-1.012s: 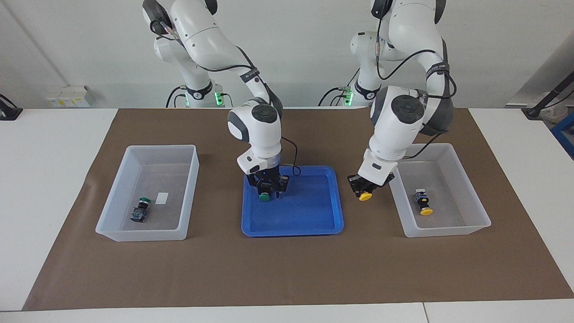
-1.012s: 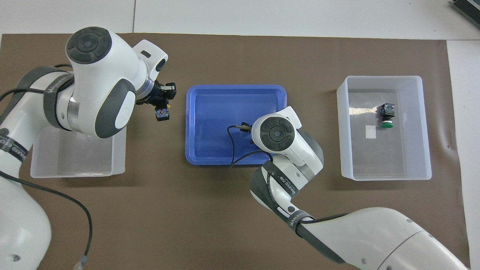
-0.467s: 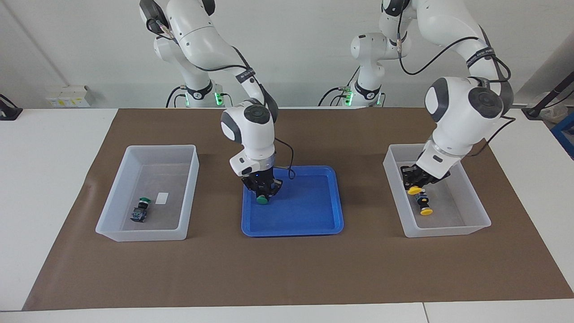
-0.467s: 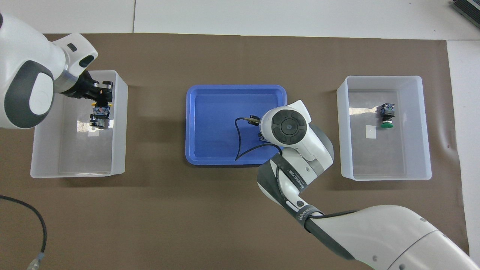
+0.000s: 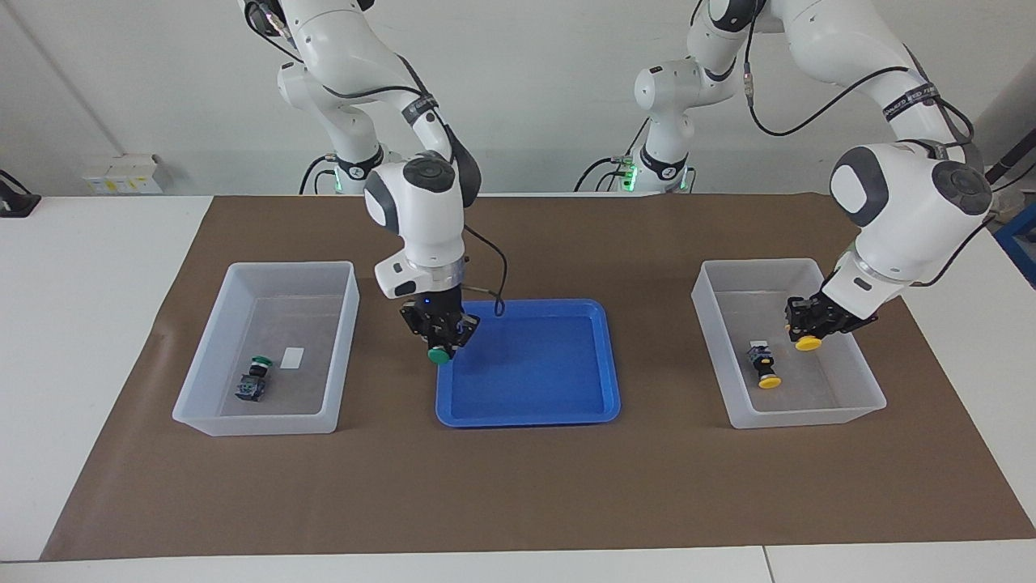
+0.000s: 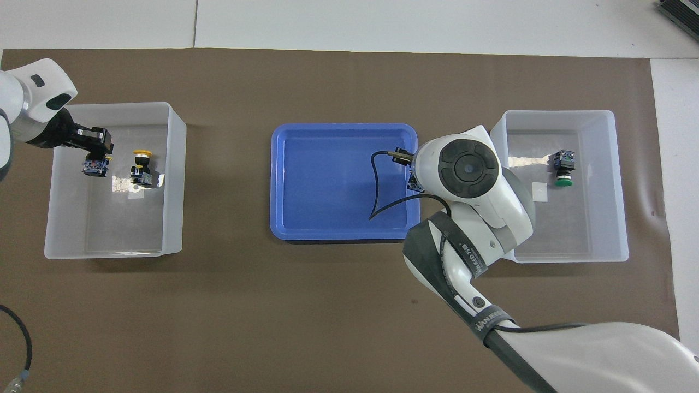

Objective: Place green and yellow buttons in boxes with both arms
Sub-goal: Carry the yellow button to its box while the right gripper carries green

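My left gripper (image 5: 809, 330) is shut on a yellow button (image 5: 808, 343) and holds it low over the box at the left arm's end (image 5: 809, 414). A second yellow button (image 5: 763, 366) lies in that box. The overhead view also shows this gripper (image 6: 95, 157) and the lying button (image 6: 141, 166). My right gripper (image 5: 439, 340) is shut on a green button (image 5: 439, 355), raised over the blue tray's edge toward the right arm's end. The box there (image 5: 257, 423) holds another green button (image 5: 255, 379). In the overhead view my right wrist hides that gripper.
The shallow blue tray (image 5: 542, 372) sits mid-table between the two boxes on a brown mat (image 5: 518, 486). Each box has a small white label on its floor. The right arm's black cable hangs over the tray.
My left gripper carried the yellow button from beside the tray to over its box. My right gripper rose and moved the green button from mid-tray to the tray's edge toward the right arm's end.
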